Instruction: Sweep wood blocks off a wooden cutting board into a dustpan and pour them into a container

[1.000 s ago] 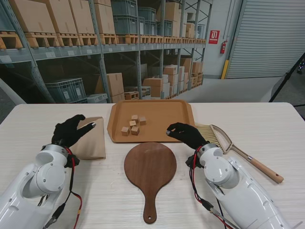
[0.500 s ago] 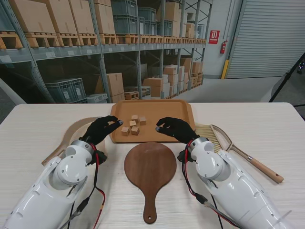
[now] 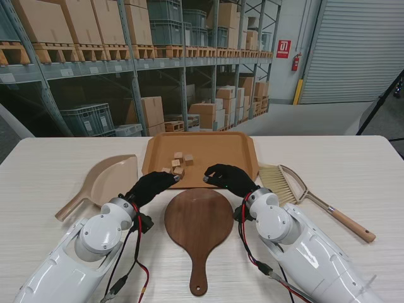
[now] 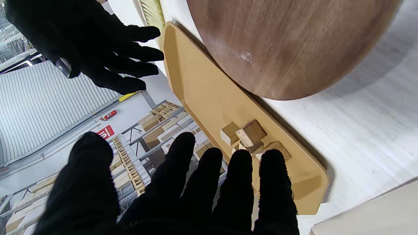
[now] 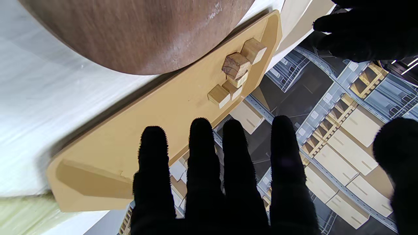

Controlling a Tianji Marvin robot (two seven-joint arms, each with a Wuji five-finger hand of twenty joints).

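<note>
Both sets of my fingers spread over the tray's near edge, holding nothing.

My left hand and right hand hover apart and open at the near rim of the tray, where the wood blocks sit clustered by my left fingertips. The bare round cutting board lies nearer to me between my arms; the dustpan rests on the bench to the left, the brush to the right.

Stand view overhead, wrist views close, sharing tray
</note>
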